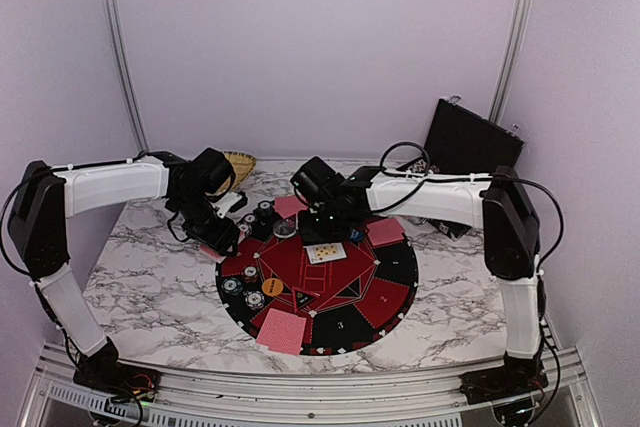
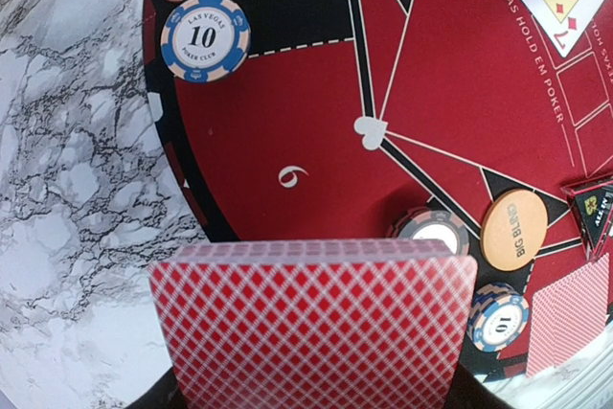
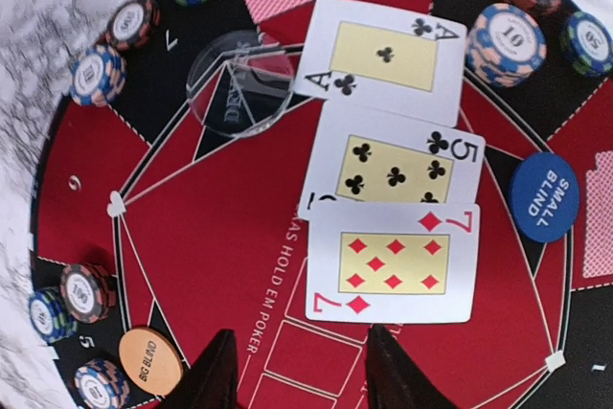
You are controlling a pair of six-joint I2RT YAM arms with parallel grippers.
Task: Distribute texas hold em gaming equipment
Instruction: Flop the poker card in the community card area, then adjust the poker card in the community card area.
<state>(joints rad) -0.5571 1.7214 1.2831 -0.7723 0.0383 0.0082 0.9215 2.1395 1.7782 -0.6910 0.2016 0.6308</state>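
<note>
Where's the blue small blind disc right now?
Right wrist view, right side: the small blind disc lies on the mat, just right of the five of clubs.

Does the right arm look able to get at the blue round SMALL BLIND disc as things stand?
Probably yes. The blue round SMALL BLIND disc lies uncovered on the round red-and-black mat, and the right end effector hovers open and empty nearby.

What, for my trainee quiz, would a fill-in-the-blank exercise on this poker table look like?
The three face-up cards are the ace of clubs, five of clubs and seven of ____.
The orange disc reads ____ BLIND.
The left gripper holds a stack of cards with ____ backs.
Missing: diamonds; BIG; red.
</note>
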